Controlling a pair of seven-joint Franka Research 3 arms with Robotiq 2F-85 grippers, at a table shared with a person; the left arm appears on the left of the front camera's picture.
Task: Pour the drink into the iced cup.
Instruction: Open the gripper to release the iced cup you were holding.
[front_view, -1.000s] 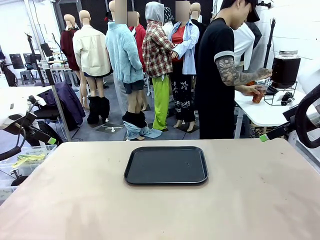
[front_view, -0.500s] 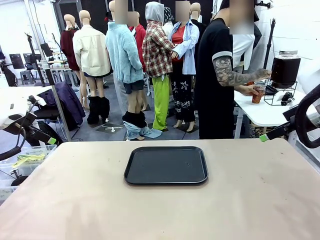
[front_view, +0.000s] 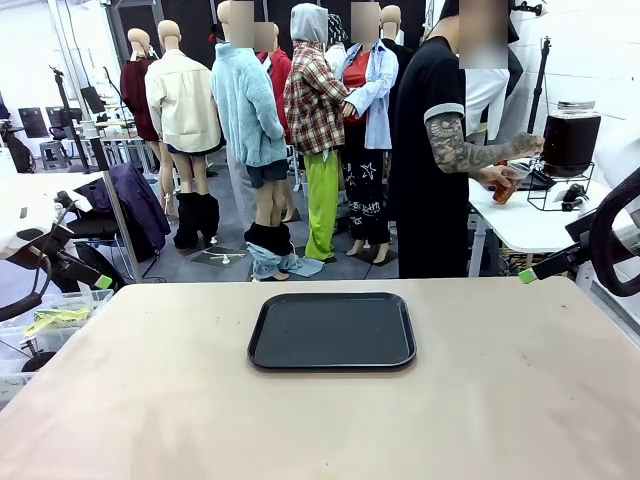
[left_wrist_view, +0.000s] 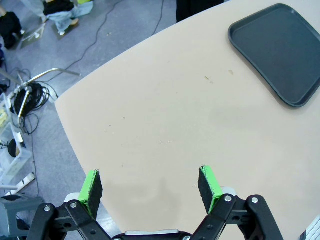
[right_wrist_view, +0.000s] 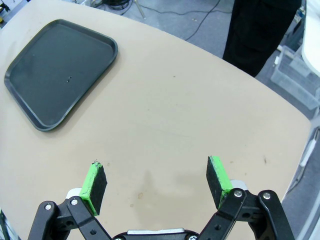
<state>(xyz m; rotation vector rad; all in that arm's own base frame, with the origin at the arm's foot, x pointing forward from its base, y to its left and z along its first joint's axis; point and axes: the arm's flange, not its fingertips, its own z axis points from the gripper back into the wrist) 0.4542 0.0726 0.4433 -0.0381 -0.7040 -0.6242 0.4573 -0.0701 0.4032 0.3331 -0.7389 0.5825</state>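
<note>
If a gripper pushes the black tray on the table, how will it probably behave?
The black tray lies flat and low, so it would probably slide, not tip. It carries nothing, so it is likely light. Its raised rim looks rigid, so it should hold its shape.

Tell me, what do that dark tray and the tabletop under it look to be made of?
The tray looks like black moulded plastic with a matte, faintly textured finish: rounded corners, a raised rim, and only dull reflections. The table top seems a smooth beige laminate or coated board, evenly coloured without wood grain, lightly scuffed and speckled in the wrist views. Neither can be confirmed by sight alone.
</note>
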